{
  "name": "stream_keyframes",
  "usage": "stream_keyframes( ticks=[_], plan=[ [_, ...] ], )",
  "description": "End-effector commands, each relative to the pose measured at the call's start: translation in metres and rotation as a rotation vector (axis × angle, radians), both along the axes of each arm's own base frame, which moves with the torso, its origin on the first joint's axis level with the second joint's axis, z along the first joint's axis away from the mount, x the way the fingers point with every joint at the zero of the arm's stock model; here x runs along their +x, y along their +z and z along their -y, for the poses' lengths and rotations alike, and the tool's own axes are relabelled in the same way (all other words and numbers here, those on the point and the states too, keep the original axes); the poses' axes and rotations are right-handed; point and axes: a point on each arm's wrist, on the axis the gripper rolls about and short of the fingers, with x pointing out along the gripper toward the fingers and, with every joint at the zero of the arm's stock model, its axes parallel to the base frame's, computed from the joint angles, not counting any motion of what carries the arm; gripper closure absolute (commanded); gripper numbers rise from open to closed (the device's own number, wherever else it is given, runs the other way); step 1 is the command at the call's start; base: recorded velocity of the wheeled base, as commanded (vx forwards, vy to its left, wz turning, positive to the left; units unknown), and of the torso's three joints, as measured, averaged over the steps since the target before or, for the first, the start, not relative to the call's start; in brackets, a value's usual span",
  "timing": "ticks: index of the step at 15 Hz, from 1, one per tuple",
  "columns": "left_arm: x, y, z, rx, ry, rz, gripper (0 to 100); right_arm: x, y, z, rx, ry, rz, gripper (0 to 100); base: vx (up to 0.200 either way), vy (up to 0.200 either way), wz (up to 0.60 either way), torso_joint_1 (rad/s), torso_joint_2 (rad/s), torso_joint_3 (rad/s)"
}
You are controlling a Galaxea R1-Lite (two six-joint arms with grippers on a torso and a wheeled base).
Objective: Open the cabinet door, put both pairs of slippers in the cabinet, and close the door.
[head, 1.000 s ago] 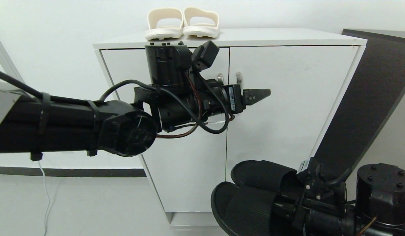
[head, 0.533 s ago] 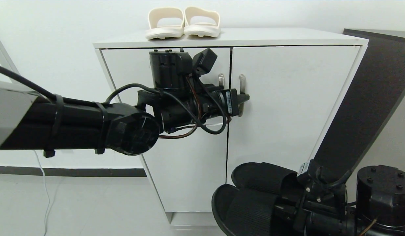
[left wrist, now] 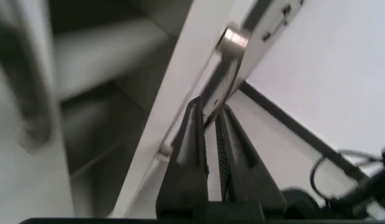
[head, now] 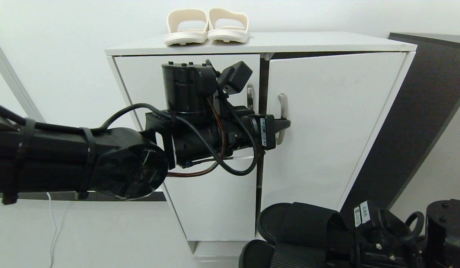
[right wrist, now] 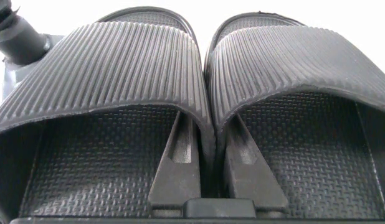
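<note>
1. The left gripper (head: 284,125) (left wrist: 210,115) is at the front of the cabinet (head: 326,41), on the right door handle (head: 282,108) (left wrist: 228,59). Its two fingers are pressed together on the lower part of this metal bar.
2. The right door (head: 326,130) stands a little open. A dark gap separates it from the left door (head: 140,82), and a narrower gap runs under the cabinet top.
3. The left door is closed, and its own handle (head: 250,96) is just beside the gap.
4. In the left wrist view, a shelf (left wrist: 99,56) inside the cabinet is visible through the opening.
5. The left arm comes from the left side of the cabinet and crosses in front of the left door.
6. The right gripper (right wrist: 209,121) is low in front of the cabinet, below the right door. One finger is inside each black slipper, and the fingers squeeze the two inner strap sides between them.
7. The black slippers (head: 304,223) (right wrist: 136,62) lie side by side in this grip, outside the cabinet, near its foot.
8. The cream slippers (head: 207,26) stand on top of the cabinet, above the left door, side by side and close to the front edge.
9. A dark panel (head: 419,111) is against the right side of the cabinet.
</note>
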Motion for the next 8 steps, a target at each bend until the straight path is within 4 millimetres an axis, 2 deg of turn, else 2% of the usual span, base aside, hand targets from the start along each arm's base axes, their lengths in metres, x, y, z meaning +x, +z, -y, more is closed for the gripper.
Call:
stream_keyframes(
  ticks=[1, 5, 8],
  plan=[
    [-0.019, 0.007, -0.003, -0.007, -0.029, 0.014, 100, -0.003, 0.001, 0.002, 0.001, 0.004, 0.006, 100, 0.0, 0.0, 0.0, 0.0, 0.0, 0.0],
    [-0.036, 0.01, -0.012, -0.003, -0.042, 0.018, 100, -0.004, -0.001, 0.003, -0.003, 0.002, 0.002, 100, 0.0, 0.0, 0.0, 0.0, 0.0, 0.0],
    [-0.05, 0.004, -0.025, 0.007, -0.04, 0.005, 100, -0.004, -0.001, 0.003, -0.017, 0.01, 0.026, 100, 0.0, 0.0, 0.0, 0.0, 0.0, 0.0]
  ],
)
